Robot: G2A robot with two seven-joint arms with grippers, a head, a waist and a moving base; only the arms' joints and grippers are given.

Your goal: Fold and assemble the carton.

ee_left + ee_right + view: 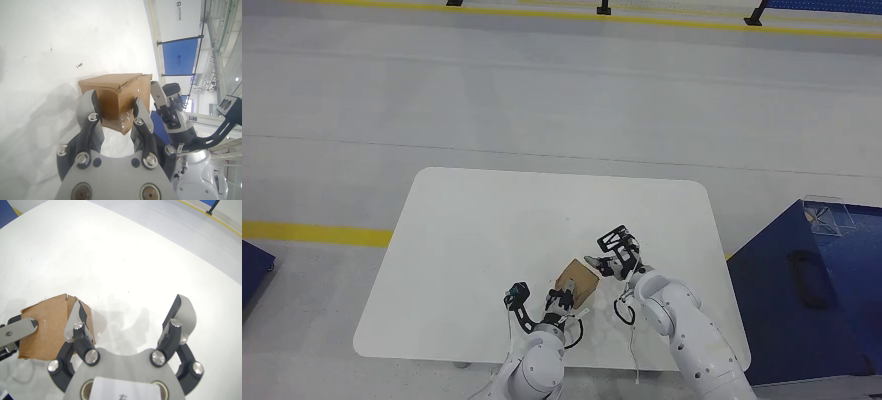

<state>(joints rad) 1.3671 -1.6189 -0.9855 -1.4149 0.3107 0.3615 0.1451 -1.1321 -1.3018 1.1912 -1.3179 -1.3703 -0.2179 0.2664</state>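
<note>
A small brown carton [577, 279] stands near the front edge of the white table [492, 230], with a crumpled top corner and clear tape on one edge [123, 121]. My left gripper [115, 104] straddles the near corner of the carton [113, 89], one finger on each adjoining face, and is shut on it. My right gripper [128, 306] is wide open just right of the carton [49, 321]. One of its fingers [78, 311] is close to the carton's side, and nothing lies between the two. In the top view the left gripper [562, 297] and right gripper [604, 264] flank the carton.
The table stretches bare to the back and left of the carton. A small scrap [79, 65] lies on the surface beyond it. A blue panel [802, 290] stands off the right edge, and a yellow floor line [312, 233] runs along the left.
</note>
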